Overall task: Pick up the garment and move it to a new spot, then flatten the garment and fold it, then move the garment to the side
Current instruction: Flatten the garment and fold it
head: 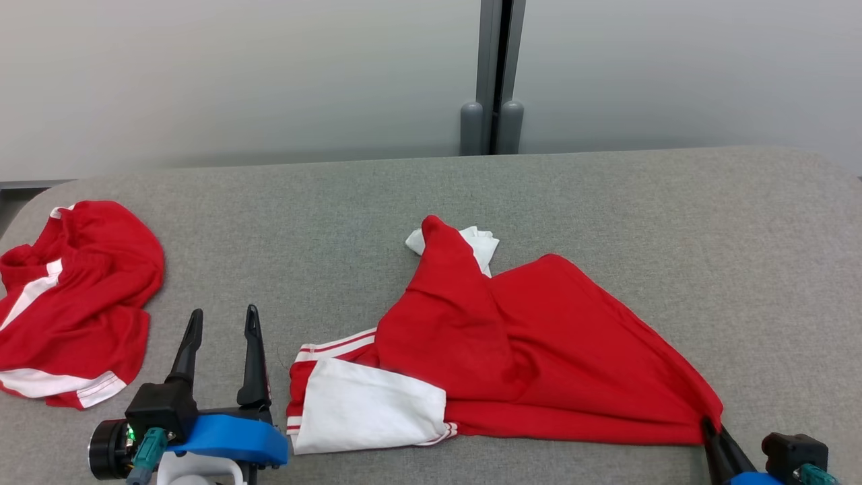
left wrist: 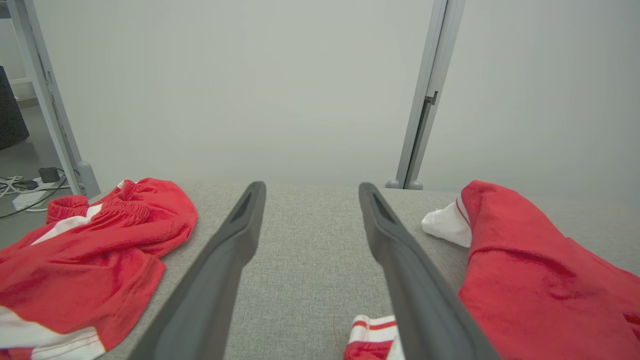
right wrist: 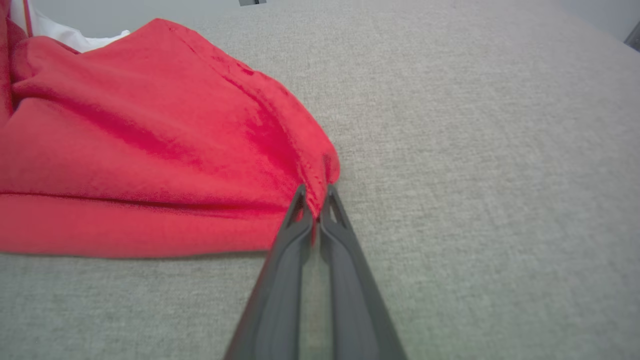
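The grey fabric-topped counter (head: 606,202) carries the task's garment, a red jersey (head: 525,350) with white sleeves, crumpled at its middle. Its long axis runs left to right across the near half, from a white sleeve (head: 363,411) to a pointed red corner at the near right. A second red piece, seemingly shorts (head: 74,303), lies well apart at the far left.

The right gripper (head: 708,424) is at that corner, jaws clenched on the hem, so the jersey stretches away to its left. The left gripper (head: 223,320) hovers with jaws released and empty, just left of the white sleeve. It is the nearer arm for that end.

In the head view the right gripper is mostly cut off. I cannot tell how many layers are pinched. The far sleeve (head: 481,242) is partly hidden under a red fold.
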Tool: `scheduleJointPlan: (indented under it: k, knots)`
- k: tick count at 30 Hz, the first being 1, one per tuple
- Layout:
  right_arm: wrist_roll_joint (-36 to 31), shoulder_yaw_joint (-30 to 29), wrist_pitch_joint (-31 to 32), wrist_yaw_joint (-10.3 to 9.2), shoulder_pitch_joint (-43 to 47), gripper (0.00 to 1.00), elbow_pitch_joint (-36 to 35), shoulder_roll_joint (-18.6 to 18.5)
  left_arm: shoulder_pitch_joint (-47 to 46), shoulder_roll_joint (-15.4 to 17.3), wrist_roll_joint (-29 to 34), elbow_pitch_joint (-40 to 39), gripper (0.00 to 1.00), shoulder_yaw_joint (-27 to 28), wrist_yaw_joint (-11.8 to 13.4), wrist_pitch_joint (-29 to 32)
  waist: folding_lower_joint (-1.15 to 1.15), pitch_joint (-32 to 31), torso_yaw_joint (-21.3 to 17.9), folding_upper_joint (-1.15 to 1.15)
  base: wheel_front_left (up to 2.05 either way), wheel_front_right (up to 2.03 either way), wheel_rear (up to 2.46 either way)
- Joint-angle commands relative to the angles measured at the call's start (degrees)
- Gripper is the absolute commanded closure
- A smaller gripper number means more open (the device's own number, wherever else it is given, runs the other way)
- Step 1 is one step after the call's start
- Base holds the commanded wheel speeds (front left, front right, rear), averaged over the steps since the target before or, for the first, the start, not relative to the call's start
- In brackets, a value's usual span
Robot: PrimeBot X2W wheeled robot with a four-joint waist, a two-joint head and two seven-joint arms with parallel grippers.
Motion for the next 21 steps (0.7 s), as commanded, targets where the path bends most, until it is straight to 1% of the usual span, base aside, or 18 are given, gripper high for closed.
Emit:
scheduleJointPlan:
  k: [1,4,5,6,10,14,21]
  knots:
    - [0.10,-0.65,0.77,0.01,1.75,1.00,-1.38,-0.08,0.44,-0.04,0.43,0.19,0.00,0.20,-0.24,-0.15,0.01,-0.27,-0.10,0.00,0.00,0.00,0.00]
    - [0.20,-1.42,2.60,0.01,4.11,1.00,-4.09,0.14,0.58,-0.10,0.48,0.53,0.00,0.39,-0.40,-0.15,0.01,-0.82,-0.19,0.00,0.00,0.00,0.00]
    - [0.21,-1.80,2.90,0.01,4.60,0.69,-5.03,0.24,0.68,-0.11,0.49,0.63,0.00,0.46,-0.48,-0.15,0.01,-0.99,-0.23,0.00,0.00,0.00,0.00]
    - [-0.07,-2.11,3.19,0.01,4.95,0.00,-6.03,0.27,0.76,-0.12,0.53,0.74,0.00,0.54,-0.60,-0.15,0.01,-1.23,-0.27,0.00,0.00,0.00,0.00]
    - [-1.18,-2.81,2.63,0.01,5.16,0.00,-10.07,0.81,1.12,-0.15,0.55,0.90,0.00,0.88,-0.74,-0.15,0.01,-2.13,-0.31,0.00,0.00,0.00,0.00]
    - [-2.28,-2.77,0.21,0.01,3.92,0.00,-14.58,1.24,1.67,-0.20,0.75,0.81,0.00,1.24,-0.86,-0.15,0.01,-2.66,-0.17,0.00,0.00,0.00,0.00]
    - [-3.07,0.96,-3.00,0.01,0.84,0.00,-21.40,1.81,1.72,-0.22,1.16,0.43,0.00,1.85,-0.94,-0.15,0.01,-2.56,0.17,0.00,0.00,0.00,0.00]
